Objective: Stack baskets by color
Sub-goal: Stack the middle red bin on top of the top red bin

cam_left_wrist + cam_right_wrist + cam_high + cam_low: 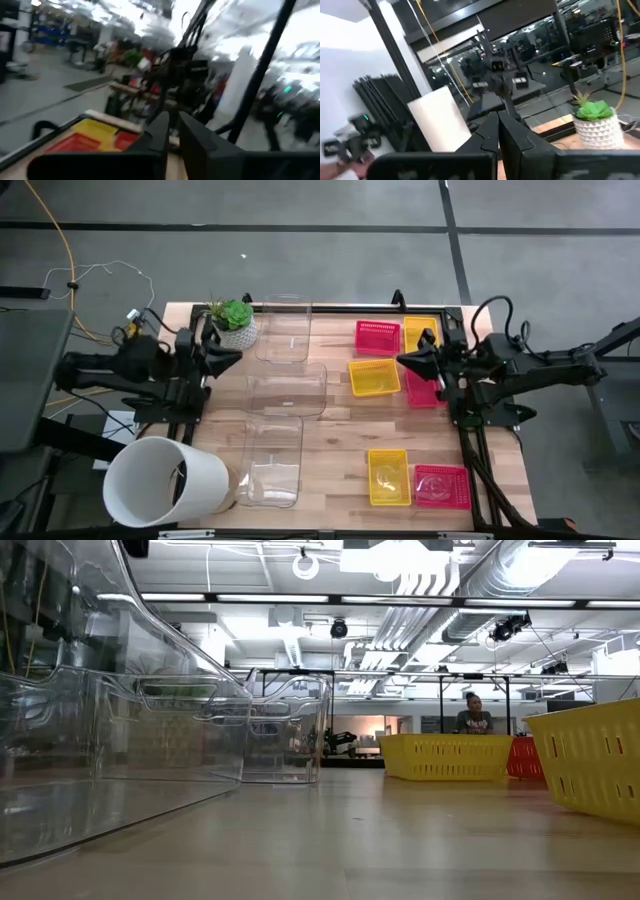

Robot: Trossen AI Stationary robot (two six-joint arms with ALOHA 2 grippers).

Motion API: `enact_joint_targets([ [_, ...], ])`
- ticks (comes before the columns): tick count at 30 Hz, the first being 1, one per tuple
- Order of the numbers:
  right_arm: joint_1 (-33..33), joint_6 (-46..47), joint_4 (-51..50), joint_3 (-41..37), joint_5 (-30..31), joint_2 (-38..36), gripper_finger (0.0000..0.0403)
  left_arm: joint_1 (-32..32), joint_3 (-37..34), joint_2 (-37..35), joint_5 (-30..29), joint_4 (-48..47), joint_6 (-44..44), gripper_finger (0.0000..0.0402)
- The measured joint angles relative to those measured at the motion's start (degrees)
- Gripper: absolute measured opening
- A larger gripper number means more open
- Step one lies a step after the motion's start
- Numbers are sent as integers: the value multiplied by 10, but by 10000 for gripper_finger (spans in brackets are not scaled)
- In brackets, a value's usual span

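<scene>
Nothing stacked yet: yellow baskets point(374, 378) and red baskets point(378, 337) lie scattered singly on the tabletop's point(340, 445) right half. Right hand point(408, 362) clenched and empty above them; left hand point(232, 358) moving far left, fingers nearly together.

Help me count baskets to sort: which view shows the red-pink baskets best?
The high view: one near the potted plant's row, one under the right gripper, one at the front. Low view shows a sliver; left wrist, a blur; right wrist, none.
</scene>
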Motion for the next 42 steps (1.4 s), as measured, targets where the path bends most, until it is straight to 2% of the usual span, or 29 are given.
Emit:
enact_joint_targets([
  [4,0,5,-27,0,27,0,1,0,53,18,-26,-39,0,75],
  [8,0,50,-90,4,63,5,25,0,55,20,-33,-26,-15,111],
  [12,0,101,-263,58,118,37,88,0,54,21,-30,-48,-26,129],
  [17,-9,201,-559,152,153,111,169,0,53,31,-20,-73,-26,128],
  [20,-21,268,-702,184,155,163,197,0,53,40,-20,-76,-26,124],
  [22,-26,307,-757,182,156,192,205,0,53,45,-19,-77,-26,122],
  [26,-28,394,-786,140,145,241,209,0,53,54,-18,-81,-29,122],
  [29,-28,456,-776,99,120,272,209,0,53,56,-13,-81,-32,122],
  [34,-29,528,-744,35,117,307,209,0,53,56,-7,-81,-41,122],
  [39,-34,543,-655,-7,111,311,209,0,53,56,-7,-81,-45,122],
  [42,-38,547,-634,-17,109,311,209,0,53,56,-7,-81,-45,122],
])
